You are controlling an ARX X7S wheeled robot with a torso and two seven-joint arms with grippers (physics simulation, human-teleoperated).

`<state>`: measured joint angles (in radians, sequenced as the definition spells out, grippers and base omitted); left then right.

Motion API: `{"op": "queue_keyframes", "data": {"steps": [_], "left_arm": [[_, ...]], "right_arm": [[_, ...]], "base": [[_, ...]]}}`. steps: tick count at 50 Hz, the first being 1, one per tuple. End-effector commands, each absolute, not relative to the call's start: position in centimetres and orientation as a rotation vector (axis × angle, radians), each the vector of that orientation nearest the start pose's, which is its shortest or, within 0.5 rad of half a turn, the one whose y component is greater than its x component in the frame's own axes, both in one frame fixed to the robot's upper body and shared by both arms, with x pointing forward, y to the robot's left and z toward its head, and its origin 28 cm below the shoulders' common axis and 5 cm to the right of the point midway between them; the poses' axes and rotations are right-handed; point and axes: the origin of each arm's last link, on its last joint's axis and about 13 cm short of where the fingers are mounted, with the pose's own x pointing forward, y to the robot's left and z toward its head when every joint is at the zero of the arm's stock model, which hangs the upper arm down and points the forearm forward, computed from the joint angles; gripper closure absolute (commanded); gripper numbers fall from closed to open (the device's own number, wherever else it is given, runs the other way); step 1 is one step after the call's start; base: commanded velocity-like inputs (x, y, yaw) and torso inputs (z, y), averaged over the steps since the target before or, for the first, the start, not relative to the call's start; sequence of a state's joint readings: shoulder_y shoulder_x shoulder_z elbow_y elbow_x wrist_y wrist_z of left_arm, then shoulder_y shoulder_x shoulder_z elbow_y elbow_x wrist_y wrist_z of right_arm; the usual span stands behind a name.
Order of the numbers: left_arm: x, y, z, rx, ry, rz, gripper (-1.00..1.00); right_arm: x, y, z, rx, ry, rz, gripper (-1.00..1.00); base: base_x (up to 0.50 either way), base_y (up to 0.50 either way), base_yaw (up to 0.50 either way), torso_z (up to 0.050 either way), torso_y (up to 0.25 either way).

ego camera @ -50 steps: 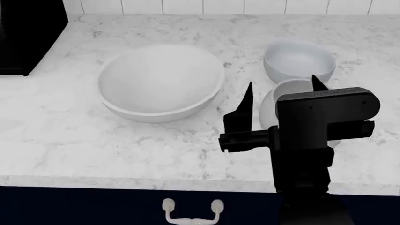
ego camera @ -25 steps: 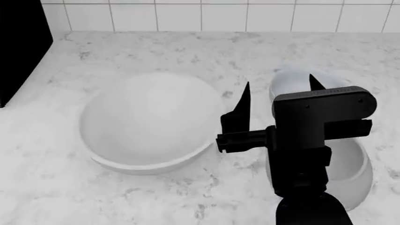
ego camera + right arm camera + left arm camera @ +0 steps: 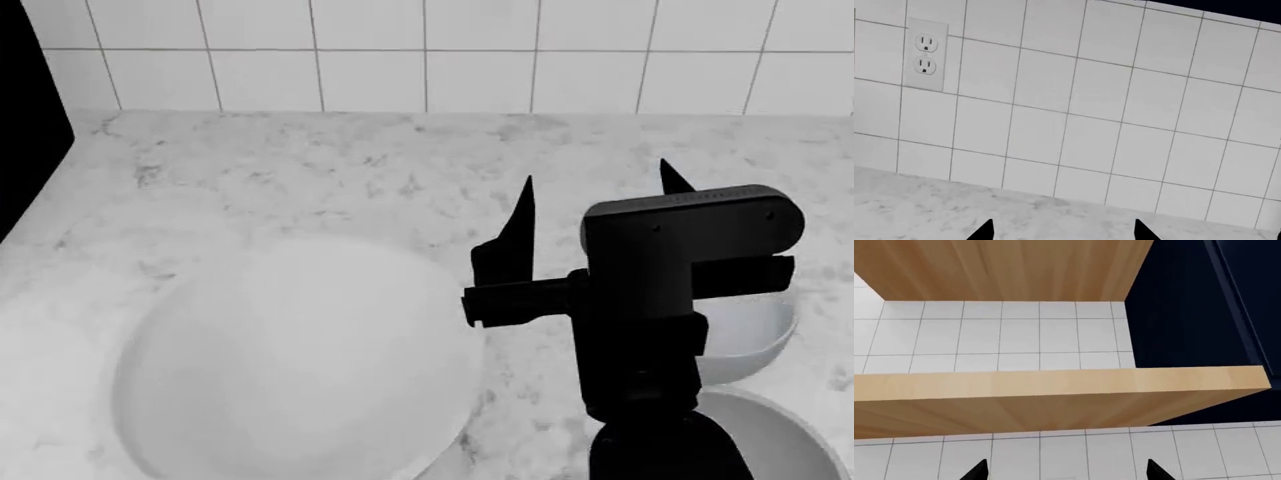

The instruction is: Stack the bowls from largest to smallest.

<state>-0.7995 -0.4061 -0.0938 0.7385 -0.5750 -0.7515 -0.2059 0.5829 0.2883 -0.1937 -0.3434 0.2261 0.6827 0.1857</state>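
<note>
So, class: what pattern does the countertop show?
Countertop: white marble with grey veining, clearest in the head view.

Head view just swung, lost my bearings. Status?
Right pincer open, empty, above the counter. Left pincer open, facing wall. Wide white bowl unstacked; two smaller bowls partly hidden behind right arm.

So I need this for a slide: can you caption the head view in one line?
Open right gripper raised above a marble counter, wide white bowl at its left, two smaller bowls partly hidden behind the arm.

No readable text, labels or numbers on anything.
</note>
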Motion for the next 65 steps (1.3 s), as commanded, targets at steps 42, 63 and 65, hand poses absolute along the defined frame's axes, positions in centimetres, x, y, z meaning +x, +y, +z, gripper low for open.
{"op": "queue_keyframes", "data": {"steps": [42,63,65], "left_arm": [[23.8,25.3,29.1,0.009,-0.733,-0.095,-1.00],[23.5,25.4,29.5,0.013,-0.743,-0.112,-1.00],[23.4,25.4,29.6,0.014,-0.747,-0.115,-1.00]], "right_arm": [[27.9,-15.5,27.2,-0.176,0.080,-0.140,-1.00],[29.3,-19.6,33.0,-0.134,0.409,-0.191,-1.00],[29.4,-19.9,33.1,-0.114,0.425,-0.193,-1.00]], "base": [[0.04,0.00,0.00,0.000,0.000],[0.00,0.00,0.00,0.000,0.000],[0.00,0.00,0.00,0.000,0.000]]}}
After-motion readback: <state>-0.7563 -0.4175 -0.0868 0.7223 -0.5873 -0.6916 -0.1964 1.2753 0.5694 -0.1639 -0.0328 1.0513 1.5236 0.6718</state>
